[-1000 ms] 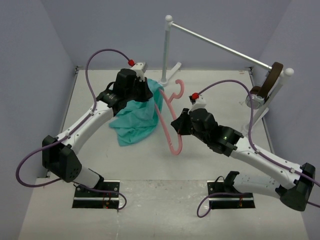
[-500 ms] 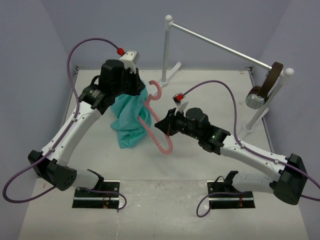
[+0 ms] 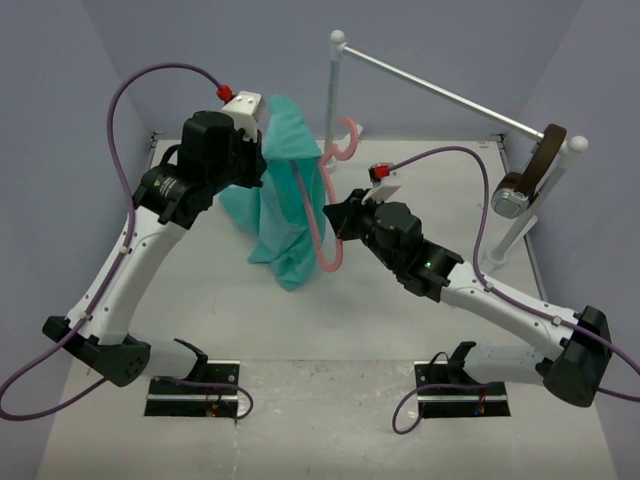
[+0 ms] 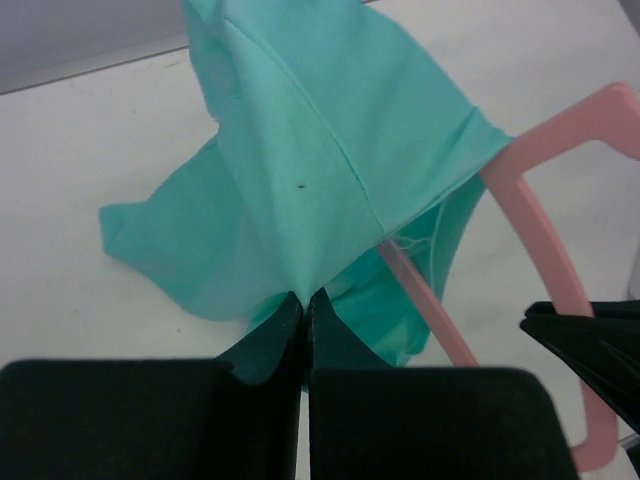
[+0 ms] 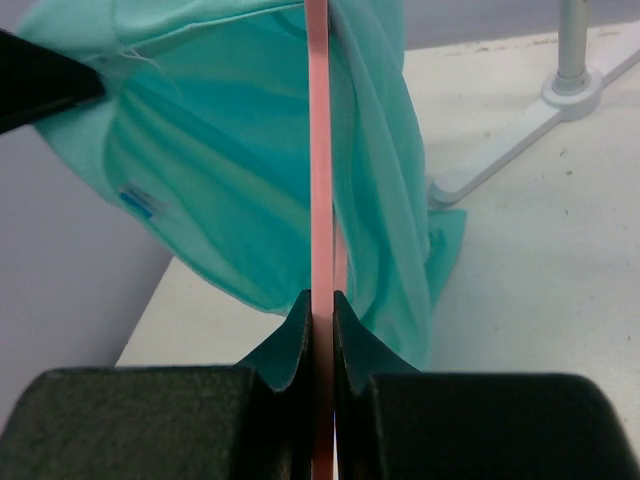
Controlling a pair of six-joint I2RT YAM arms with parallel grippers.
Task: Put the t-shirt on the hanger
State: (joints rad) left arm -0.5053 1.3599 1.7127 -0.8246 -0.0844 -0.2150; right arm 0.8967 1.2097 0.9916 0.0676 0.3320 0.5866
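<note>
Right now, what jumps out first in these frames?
The teal t-shirt hangs in mid-air over the middle of the table, pinched near its top by the shut left claw. Right beside it, the right claw is clamped on a pink hanger, part of which runs under the fabric. Behind them, a silver rack rod slants across the back right.

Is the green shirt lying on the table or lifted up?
Lifted up: the left gripper pinches the t-shirt, which hangs bunched against the pink hanger.

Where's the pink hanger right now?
Top view, centre: the hanger sits clamped in the right gripper's jaws, partly inside the t-shirt the left gripper holds.
</note>
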